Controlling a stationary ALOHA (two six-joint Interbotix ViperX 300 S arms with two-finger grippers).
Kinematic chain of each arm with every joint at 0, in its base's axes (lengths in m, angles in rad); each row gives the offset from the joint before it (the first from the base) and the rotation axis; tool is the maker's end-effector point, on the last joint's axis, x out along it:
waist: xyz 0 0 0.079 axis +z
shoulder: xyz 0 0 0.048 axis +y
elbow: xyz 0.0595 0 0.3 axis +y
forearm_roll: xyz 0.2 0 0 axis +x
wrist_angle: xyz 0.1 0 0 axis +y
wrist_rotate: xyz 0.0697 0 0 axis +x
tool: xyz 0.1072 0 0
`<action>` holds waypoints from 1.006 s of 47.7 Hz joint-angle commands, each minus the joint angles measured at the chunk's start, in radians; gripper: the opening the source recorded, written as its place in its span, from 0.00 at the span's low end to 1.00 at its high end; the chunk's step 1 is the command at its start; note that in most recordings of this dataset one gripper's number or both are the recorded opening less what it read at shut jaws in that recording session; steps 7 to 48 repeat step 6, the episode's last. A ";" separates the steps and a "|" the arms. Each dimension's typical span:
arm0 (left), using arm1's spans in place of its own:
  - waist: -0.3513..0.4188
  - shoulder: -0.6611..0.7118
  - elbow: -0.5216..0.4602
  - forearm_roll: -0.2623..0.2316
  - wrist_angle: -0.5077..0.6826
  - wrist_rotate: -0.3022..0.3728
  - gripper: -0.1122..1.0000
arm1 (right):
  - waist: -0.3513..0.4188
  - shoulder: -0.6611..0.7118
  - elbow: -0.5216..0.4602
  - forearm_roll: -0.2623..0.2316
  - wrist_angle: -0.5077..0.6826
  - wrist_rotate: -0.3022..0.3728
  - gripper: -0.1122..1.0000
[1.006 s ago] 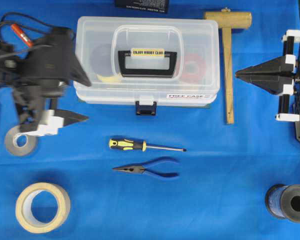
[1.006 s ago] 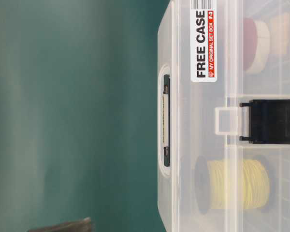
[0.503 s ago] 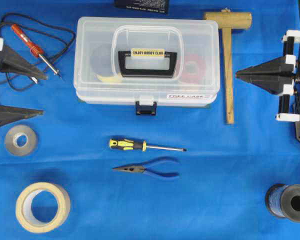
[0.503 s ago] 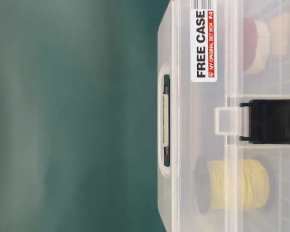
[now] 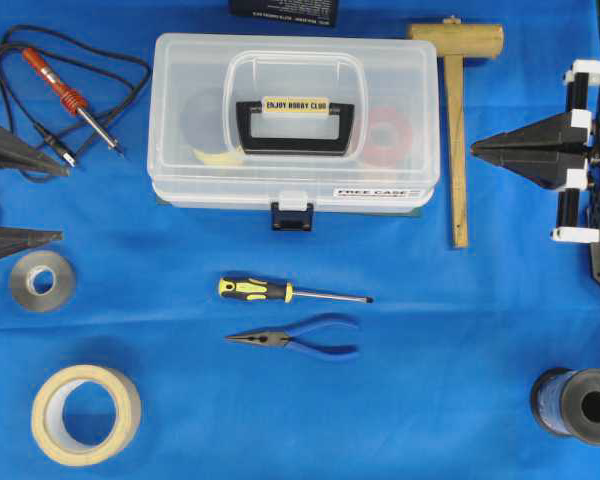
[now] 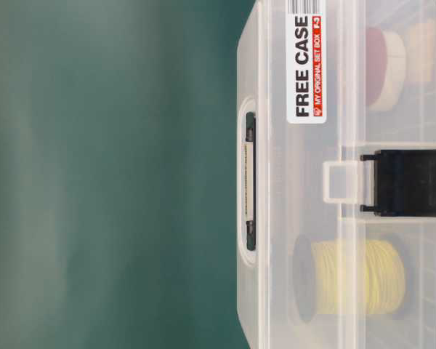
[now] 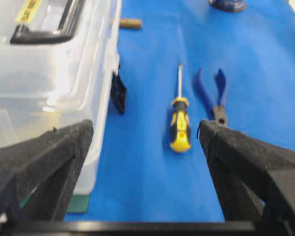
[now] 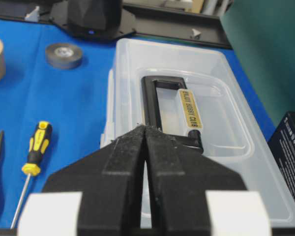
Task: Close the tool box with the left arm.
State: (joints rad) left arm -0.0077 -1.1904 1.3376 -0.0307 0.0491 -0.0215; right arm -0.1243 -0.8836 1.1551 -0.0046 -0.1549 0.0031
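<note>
The tool box [image 5: 295, 120] is a clear case with its lid lying down on the base and its black handle [image 5: 294, 125] flat on top. Its dark latch [image 5: 292, 215] hangs at the front edge. From table level, the tool box [image 6: 334, 182] fills the right side. My left gripper [image 5: 64, 203] is open at the far left edge, well clear of the box and holding nothing. In the left wrist view the left gripper [image 7: 145, 129] frames the screwdriver, with the tool box [image 7: 44, 73] to its left. My right gripper [image 5: 475, 148] is shut and empty, right of the box.
A soldering iron [image 5: 65, 95] and a grey tape roll [image 5: 40, 282] lie beside the left gripper. Masking tape [image 5: 85, 413] lies front left. A screwdriver [image 5: 280, 291] and pliers [image 5: 300, 338] lie before the box. A wooden mallet [image 5: 458, 120] and a spool [image 5: 577, 405] are on the right.
My left arm has pulled back from beside the box's left end to the far left edge, uncovering the soldering iron. Its jaws stay open. The box and right arm have not moved.
</note>
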 commanded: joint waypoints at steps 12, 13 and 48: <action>-0.002 0.005 -0.008 -0.002 -0.009 -0.002 0.92 | 0.000 0.006 -0.011 -0.002 -0.006 0.002 0.10; -0.002 0.005 -0.008 -0.002 -0.009 -0.002 0.92 | 0.000 0.006 -0.011 -0.002 -0.006 0.002 0.10; -0.002 0.005 -0.008 -0.002 -0.009 -0.002 0.92 | 0.000 0.006 -0.011 -0.002 -0.006 0.002 0.10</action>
